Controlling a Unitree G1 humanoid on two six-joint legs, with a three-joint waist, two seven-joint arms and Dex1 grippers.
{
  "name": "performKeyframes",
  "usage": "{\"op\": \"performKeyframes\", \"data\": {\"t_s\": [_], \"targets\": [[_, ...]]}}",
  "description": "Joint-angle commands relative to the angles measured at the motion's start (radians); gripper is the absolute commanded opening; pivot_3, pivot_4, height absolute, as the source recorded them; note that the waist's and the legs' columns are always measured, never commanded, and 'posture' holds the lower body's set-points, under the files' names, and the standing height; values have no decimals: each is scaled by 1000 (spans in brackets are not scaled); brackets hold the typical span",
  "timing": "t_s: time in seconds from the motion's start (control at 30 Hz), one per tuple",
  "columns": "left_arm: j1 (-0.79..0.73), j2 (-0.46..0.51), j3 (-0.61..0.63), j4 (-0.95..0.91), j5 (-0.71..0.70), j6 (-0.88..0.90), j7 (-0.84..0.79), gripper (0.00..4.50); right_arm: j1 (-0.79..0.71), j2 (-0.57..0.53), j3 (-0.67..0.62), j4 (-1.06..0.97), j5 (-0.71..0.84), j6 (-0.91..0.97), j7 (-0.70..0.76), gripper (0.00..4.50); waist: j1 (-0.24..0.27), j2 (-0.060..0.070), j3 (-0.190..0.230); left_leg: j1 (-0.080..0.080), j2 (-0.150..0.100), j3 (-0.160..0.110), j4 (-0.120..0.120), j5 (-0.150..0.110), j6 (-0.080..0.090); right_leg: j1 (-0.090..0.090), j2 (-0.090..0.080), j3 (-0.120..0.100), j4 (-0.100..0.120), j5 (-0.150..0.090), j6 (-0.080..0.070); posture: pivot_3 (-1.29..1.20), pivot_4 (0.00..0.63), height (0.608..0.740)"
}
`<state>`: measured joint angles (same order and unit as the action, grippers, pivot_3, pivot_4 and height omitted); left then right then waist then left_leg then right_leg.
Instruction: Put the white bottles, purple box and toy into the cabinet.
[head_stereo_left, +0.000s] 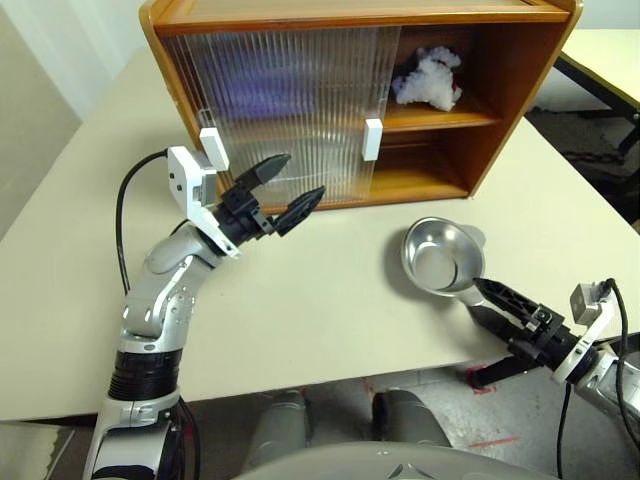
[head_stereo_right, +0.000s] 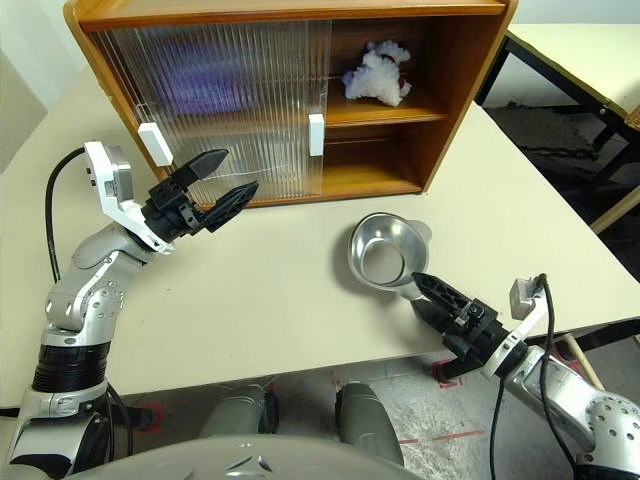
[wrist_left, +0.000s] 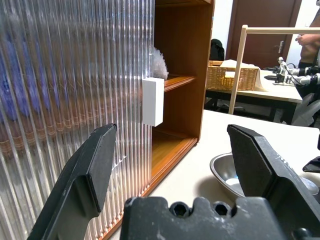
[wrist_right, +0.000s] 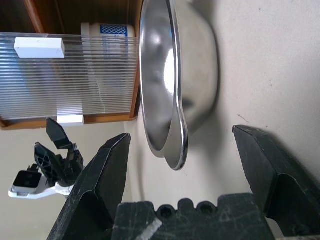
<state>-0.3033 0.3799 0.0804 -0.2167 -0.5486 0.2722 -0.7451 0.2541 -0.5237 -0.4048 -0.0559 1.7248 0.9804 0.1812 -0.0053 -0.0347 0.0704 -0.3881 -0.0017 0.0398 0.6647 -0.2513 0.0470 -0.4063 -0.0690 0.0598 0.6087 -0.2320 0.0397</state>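
Note:
The cabinet (head_stereo_left: 520, 90) stands at the back of the table, its ribbed doors (head_stereo_left: 290, 100) slid across the left part. The fluffy white toy (head_stereo_left: 428, 80) lies on the upper shelf in the uncovered right bay. A purple blur behind the ribbed door is the purple box (head_stereo_left: 262, 95). In the right wrist view a white bottle (wrist_right: 107, 29) with a blue label stands inside the cabinet by the door's edge. My left gripper (head_stereo_left: 303, 176) hovers open and empty just before the doors. My right gripper (head_stereo_left: 475, 330) is open and empty near the table's front edge.
A shallow metal bowl (head_stereo_left: 440, 255) sits on the table right beside my right gripper's upper finger. White handles (head_stereo_left: 373, 139) stick out from the doors. Another table (head_stereo_left: 610, 55) stands at the far right. A basket (wrist_left: 227, 77) rests on a table in the distance.

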Motion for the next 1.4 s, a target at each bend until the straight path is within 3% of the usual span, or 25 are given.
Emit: {"op": "performKeyframes", "data": {"t_s": [0.03,0.1,0.2,0.47,0.53,0.8,1.07,1.4], "targets": [[-12,7,2,1,0,-2,-3,4500,7,7,0,21,-49,2,5,4469,0,-1,0,0,0,0,0,0,0,0,0,0,0,0,0,45,40,740],[-12,7,2,2,1,-3,-3,4500,8,12,-2,17,-58,1,8,4474,0,-1,-1,0,0,0,0,0,0,0,0,0,0,0,0,46,41,740],[-16,9,4,3,0,0,-3,4500,5,19,-5,8,-61,-2,2,3740,0,-2,-1,0,0,0,0,0,0,0,0,0,0,0,0,46,41,740],[-20,12,4,6,0,0,-6,4500,3,53,-3,-56,-33,-10,-62,660,-2,-2,-2,0,0,0,0,0,0,0,0,0,0,1,0,46,37,740],[-20,13,4,10,2,-2,-7,4500,0,58,-1,-71,-24,-15,-82,92,-1,-3,-3,0,0,0,0,0,0,0,1,0,0,1,0,46,31,740],[-18,9,0,20,6,-12,-6,4500,-59,62,-14,-69,19,-40,-122,65,-4,-3,-4,1,0,1,1,0,0,1,0,0,1,2,-1,40,27,740],[-19,7,-2,23,6,-15,-4,4500,-205,136,-3,-81,190,-145,-273,64,-5,-2,-5,1,0,1,2,1,1,-1,1,0,1,4,0,39,25,740],[-20,9,2,15,8,-13,3,4500,-367,208,-4,75,164,-187,-295,65,-3,-1,-5,1,0,0,2,1,2,-2,0,0,1,6,-3,53,24,740]]}}
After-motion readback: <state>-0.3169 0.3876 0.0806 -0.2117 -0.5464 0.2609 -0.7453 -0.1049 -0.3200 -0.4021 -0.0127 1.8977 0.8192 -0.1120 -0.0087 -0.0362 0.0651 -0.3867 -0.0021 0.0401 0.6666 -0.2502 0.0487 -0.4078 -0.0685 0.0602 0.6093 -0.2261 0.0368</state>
